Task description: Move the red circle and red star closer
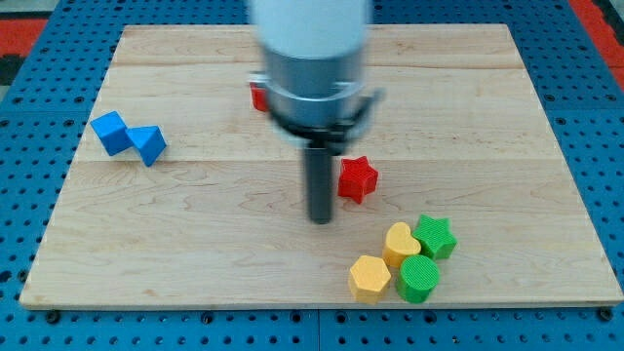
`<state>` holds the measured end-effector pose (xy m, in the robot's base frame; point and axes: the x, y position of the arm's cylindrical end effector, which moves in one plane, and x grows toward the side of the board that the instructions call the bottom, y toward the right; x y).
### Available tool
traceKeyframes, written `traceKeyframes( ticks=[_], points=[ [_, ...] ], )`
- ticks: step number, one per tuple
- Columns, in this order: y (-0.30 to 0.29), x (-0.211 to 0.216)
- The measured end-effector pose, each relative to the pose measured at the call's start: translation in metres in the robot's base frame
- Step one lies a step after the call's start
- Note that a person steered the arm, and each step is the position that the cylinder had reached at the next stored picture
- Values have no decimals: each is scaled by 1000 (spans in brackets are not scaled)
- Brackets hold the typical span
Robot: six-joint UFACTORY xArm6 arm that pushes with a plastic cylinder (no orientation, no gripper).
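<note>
You are looking at my tip [321, 218] sitting near the middle of the wooden tabletop [195, 244], just left of the red star [358, 178], a narrow gap apart. There are no fingers here, only the bare rod, and it is holding nothing. A red block [257, 95], mostly hidden behind the arm, is peeking out upper centre; its shape cannot be told. Two blue blocks [129, 136] are touching at the left. At the lower right, a yellow heart [400, 242], yellow hexagon [370, 277], green star [435, 236] and green circle [419, 277] are clustering together.
</note>
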<state>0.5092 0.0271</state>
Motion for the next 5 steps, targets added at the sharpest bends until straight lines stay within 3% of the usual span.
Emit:
traceKeyframes(
  ticks=[1, 2, 3, 4, 5],
  points=[
    [41, -53],
    [40, -82],
    [104, -55],
    [124, -79],
    [44, -109]
  ],
)
